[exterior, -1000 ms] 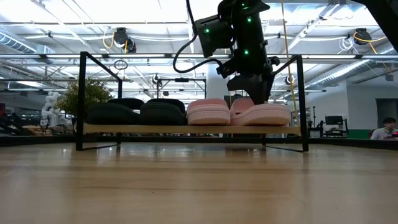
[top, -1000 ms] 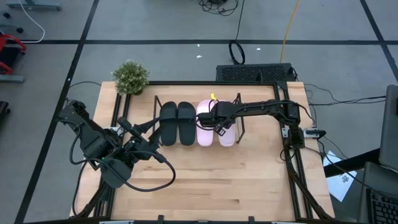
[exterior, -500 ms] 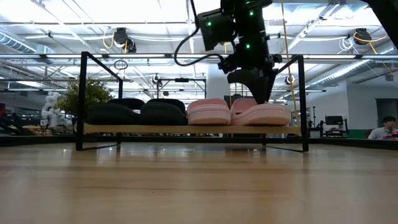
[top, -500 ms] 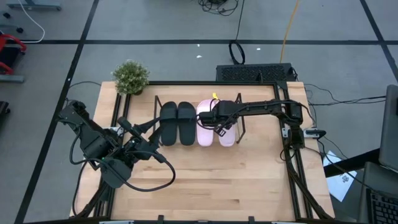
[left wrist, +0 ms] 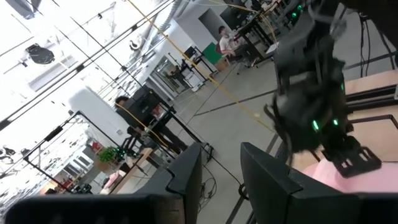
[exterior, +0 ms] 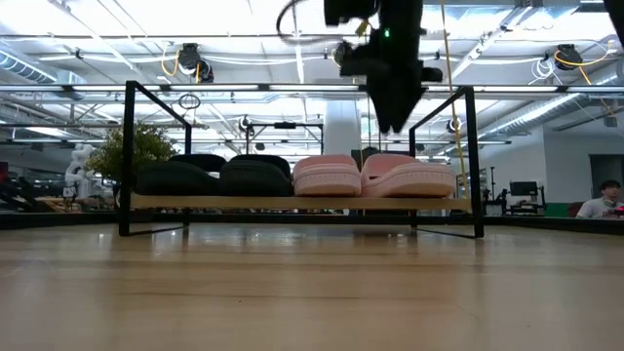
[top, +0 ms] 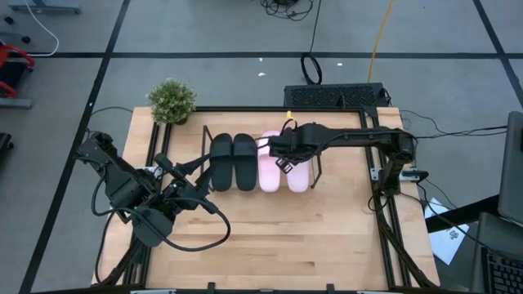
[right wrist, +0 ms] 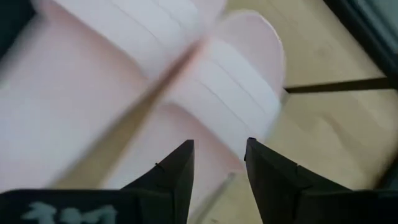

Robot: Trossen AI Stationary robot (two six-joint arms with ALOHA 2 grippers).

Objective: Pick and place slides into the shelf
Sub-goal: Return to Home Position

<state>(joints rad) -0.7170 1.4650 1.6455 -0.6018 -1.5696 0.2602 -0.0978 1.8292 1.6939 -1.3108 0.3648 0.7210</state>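
Shelf (exterior: 128, 156) filled: we see the black pair (top: 233, 162) of slides beside the pink pair (top: 268, 173).
Right gripper (right wrist: 217, 168) hovers above the pink pair, fingers apart and empty; left gripper (left wrist: 217, 174), fingers likewise apart, waits beside the black pair.

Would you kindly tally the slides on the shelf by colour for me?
Black slides: 2
Pink slides: 2
Total: 4, all on the shelf
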